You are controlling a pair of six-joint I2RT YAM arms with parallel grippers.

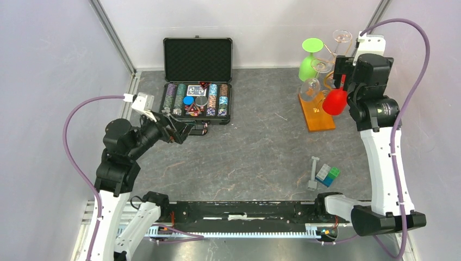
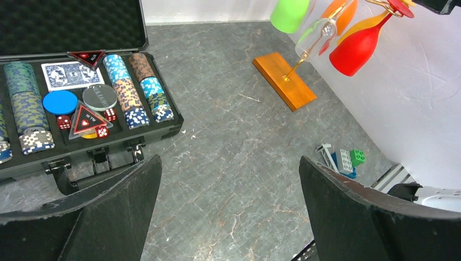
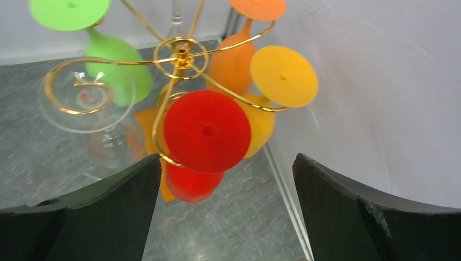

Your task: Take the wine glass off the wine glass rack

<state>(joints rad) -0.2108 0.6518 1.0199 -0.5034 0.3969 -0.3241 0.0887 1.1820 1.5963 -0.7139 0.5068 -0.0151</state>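
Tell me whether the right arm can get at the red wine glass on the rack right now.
Probably yes: the right gripper hangs open over the red wine glass with nothing between them, though the yellow glass crowds its side.

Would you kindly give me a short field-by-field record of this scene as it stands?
rack: far right, wooden base, gold wire arms
hanging upside down on it: red glass, green glass, yellow glass, orange glass, clear glasses
right gripper: open, above red glass, holding nothing
left gripper: open, near case, holding nothing
case: open, chips inside
blocks: near right
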